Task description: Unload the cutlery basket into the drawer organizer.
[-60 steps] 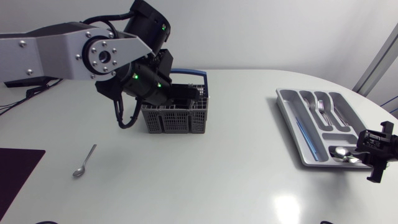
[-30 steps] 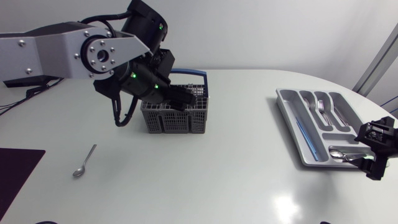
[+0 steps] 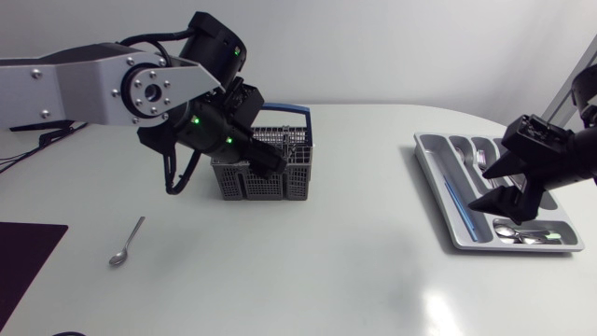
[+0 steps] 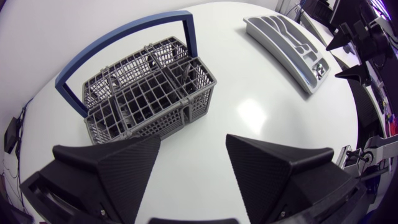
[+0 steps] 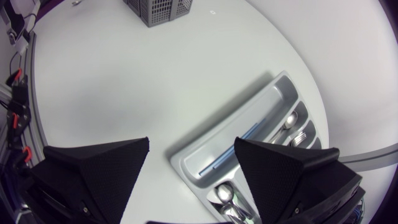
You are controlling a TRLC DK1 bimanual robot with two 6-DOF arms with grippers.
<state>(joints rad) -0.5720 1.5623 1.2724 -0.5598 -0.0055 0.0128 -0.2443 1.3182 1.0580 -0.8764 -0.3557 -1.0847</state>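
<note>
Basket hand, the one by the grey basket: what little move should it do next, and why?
Probably back the left hand off to the left, away from the cutlery basket, to make room for the right hand. It hangs open and empty with the basket right ahead of it, so nothing is gripped yet. The right hand is open and empty too, over the drawer organizer.

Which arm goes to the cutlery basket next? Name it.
Right. The left hand hangs open right at the cutlery basket; the right hand is open above the drawer organizer, across the table.
</note>
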